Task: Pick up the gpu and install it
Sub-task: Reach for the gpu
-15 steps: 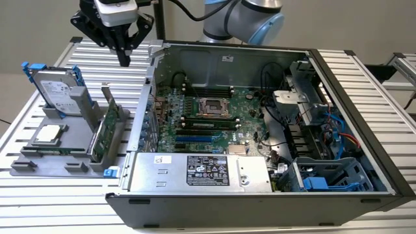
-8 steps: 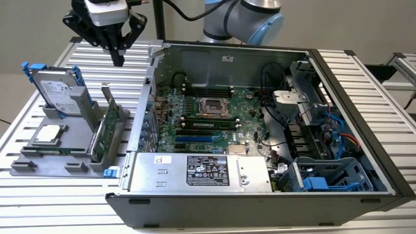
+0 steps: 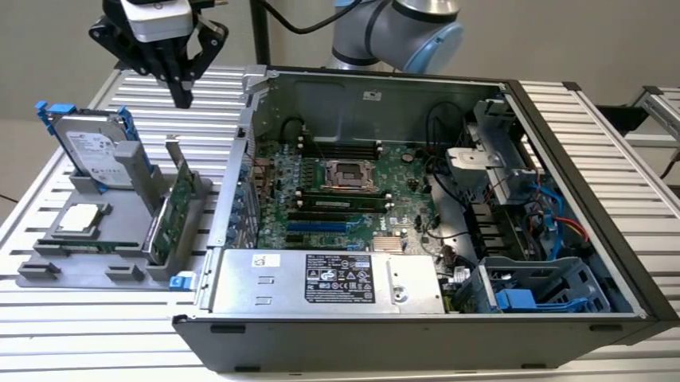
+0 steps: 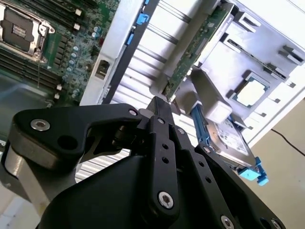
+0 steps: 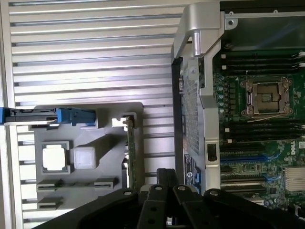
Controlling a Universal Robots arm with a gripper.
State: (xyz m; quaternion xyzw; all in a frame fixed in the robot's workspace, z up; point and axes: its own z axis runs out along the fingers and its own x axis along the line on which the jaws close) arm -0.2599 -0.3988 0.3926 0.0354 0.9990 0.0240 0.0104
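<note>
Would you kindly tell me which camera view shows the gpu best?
The exterior view: the gpu stands on edge in the gray holder, green face and bracket visible. In the second wrist view it appears at a steep slant; in the first wrist view it is a thin edge-on strip.

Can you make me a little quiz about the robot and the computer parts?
1. True or false: the gripper is holding the gpu.
2. Where does the gpu stand? A: on its edge in the gray holder. B: plugged into the computer. C: flat on the floor.
3. Fill the gap: the silver part with blue rails, standing in the same holder, is the ____.

Key: 1 false, the gripper hangs above the holder with nothing in it. 2 A. 3 hard drive.
</note>
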